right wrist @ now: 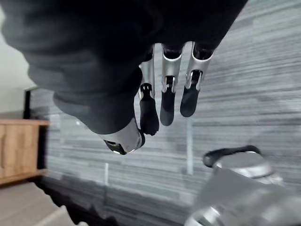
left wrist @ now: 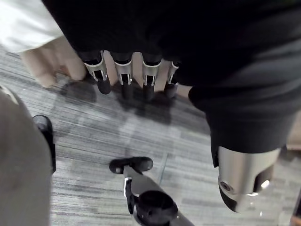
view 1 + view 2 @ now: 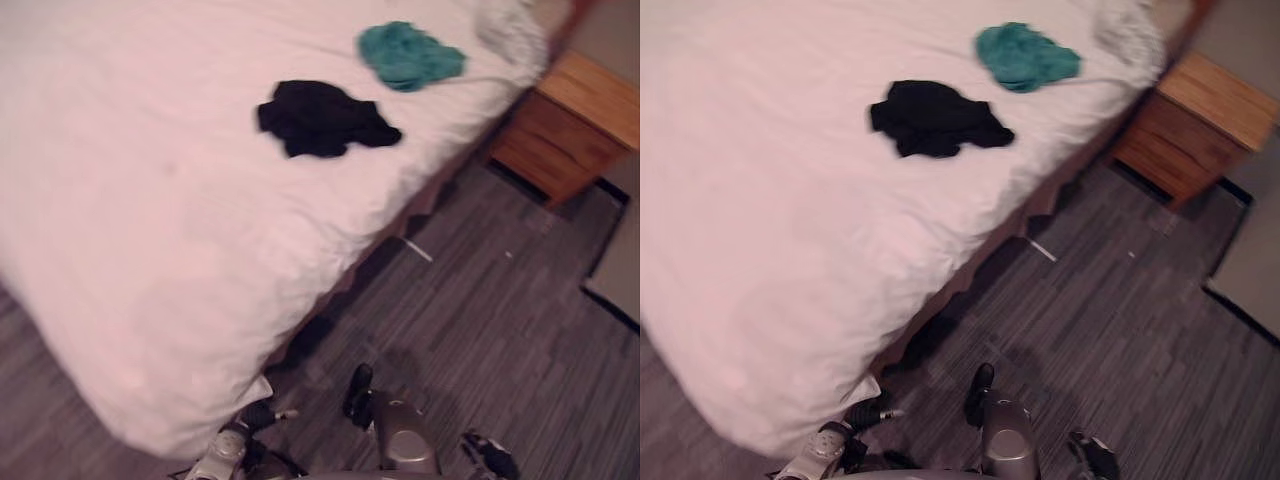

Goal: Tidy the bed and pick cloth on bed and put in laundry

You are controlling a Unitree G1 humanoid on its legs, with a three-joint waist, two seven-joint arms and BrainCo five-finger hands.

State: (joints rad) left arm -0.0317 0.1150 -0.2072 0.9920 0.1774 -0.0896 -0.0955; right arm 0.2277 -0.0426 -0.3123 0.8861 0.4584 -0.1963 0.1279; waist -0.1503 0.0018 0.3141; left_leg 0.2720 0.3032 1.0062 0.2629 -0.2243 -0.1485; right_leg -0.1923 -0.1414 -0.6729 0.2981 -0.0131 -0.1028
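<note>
The black cloth (image 3: 322, 118) lies crumpled on the white bed (image 3: 150, 220), well ahead of both hands and touched by neither. The teal cloth (image 3: 408, 54) lies farther from the hands, just beyond the black one and apart from it, near the head end of the bed.

The left hand (image 2: 123, 75) hangs over the grey floor (image 3: 480, 330) with its fingers straight and spread, thumb (image 2: 240, 181) apart, holding nothing; the bed's corner drape is just past its fingertips. The right hand (image 1: 168, 89) also hangs over the floor, fingers straight and side by side, empty. The wooden nightstand (image 3: 570, 125) stands beyond the right hand, beside the bed's head.
</note>
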